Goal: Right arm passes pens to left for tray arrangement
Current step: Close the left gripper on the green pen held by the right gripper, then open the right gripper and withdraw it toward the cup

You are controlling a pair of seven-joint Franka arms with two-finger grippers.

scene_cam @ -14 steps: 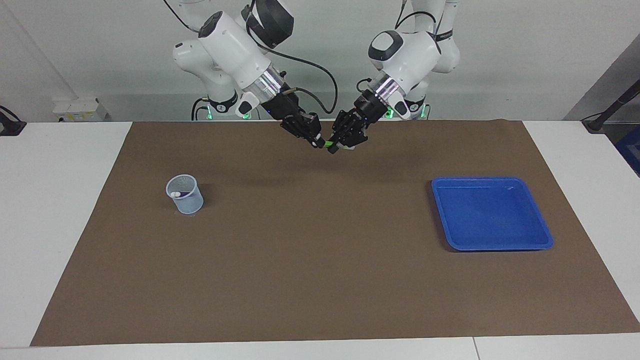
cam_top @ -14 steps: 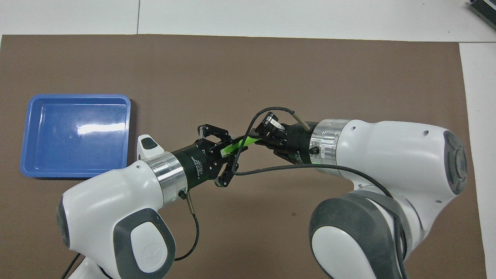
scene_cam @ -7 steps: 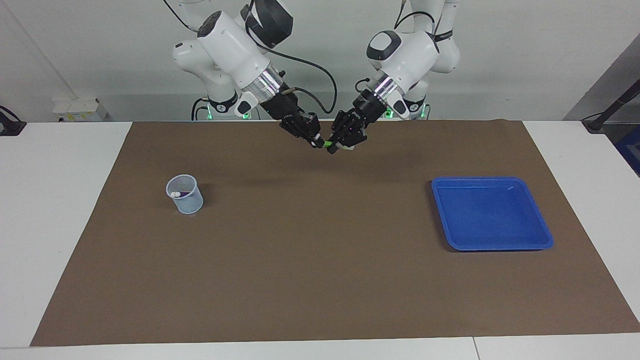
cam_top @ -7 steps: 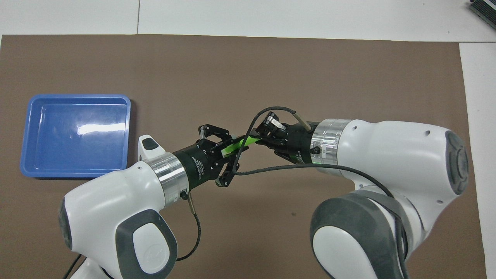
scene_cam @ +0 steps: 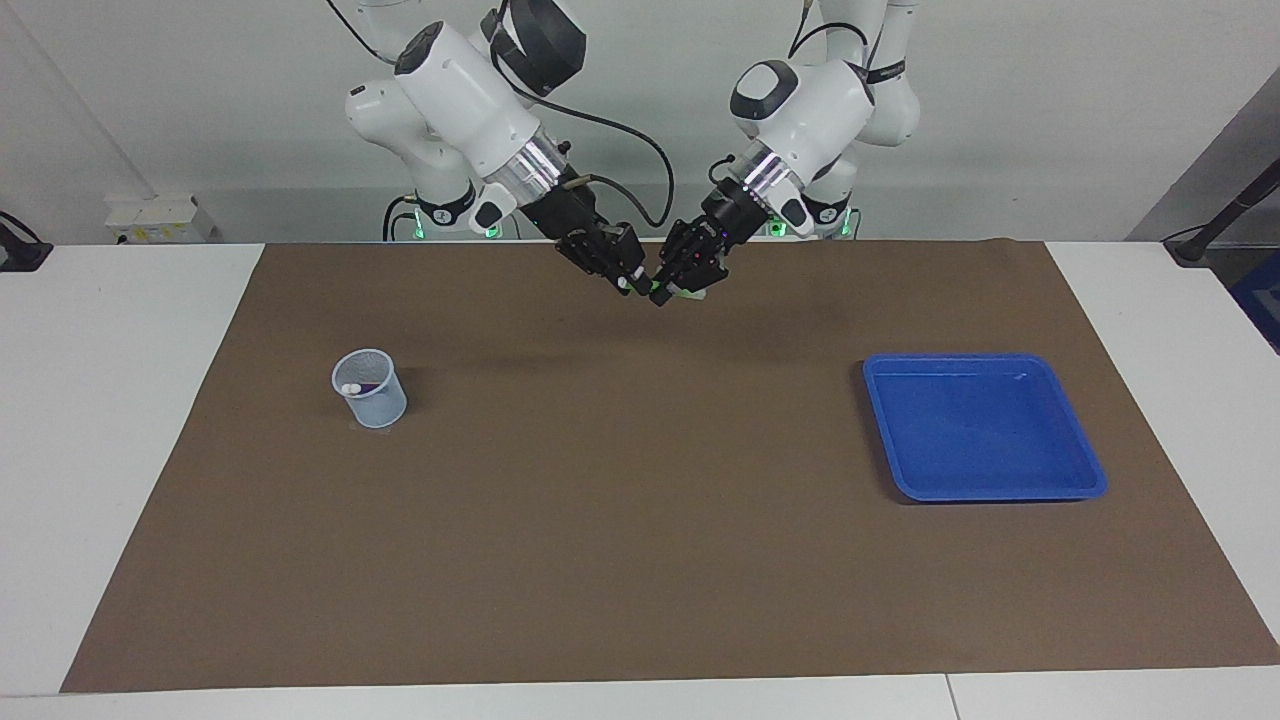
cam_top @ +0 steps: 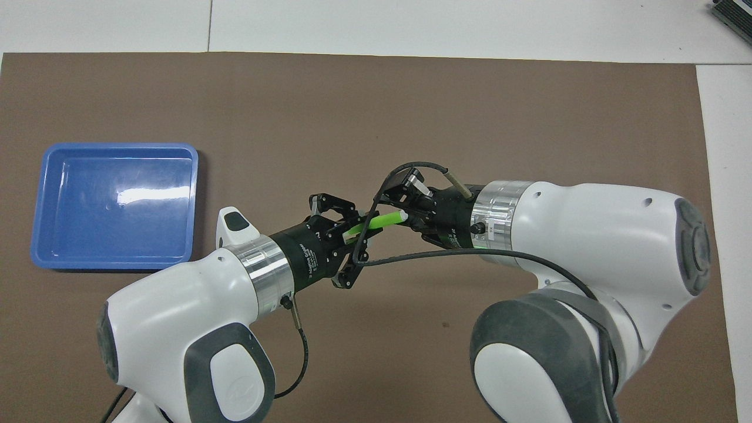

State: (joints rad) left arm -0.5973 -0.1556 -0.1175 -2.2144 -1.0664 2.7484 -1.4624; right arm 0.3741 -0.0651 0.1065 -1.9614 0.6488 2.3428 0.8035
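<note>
so the whole thing sits on a white table (scene_cam: 120, 420) with a big brown mat (scene_cam: 640, 500) over most of it, plain pale wall up top where the two arm bases stand; both claws hang up over the mat's robot-side edge, about the middle.

left arm (cam_top: 194, 305) next: its left gripper (scene_cam: 672, 293) is clenched on the green pen (cam_top: 376, 222); the pen is a slim bright green highlighter sort of thing with a pale whitish end, and that pale end pokes out toward the right gripper (scene_cam: 628, 284); the right arm (cam_top: 587, 235), the one with the cable looping off its wrist, has that claw right at the pen's pale tip; can't tell from here whether its fingers are loose or pinching.

blue tray (scene_cam: 985, 427) lies flat on the mat, well off from the left gripper toward the left arm's end; the little pale-blue mesh cup (scene_cam: 370, 388) stands well off from the right gripper toward the right arm's end, with a purple pen (scene_cam: 372, 384) and something whitish showing inside.

vs a second ago: the pen's pale end now shows clear of the right claw where it was tucked inside before, and the left arm has shifted a bit; tray and cup haven't budged.
</note>
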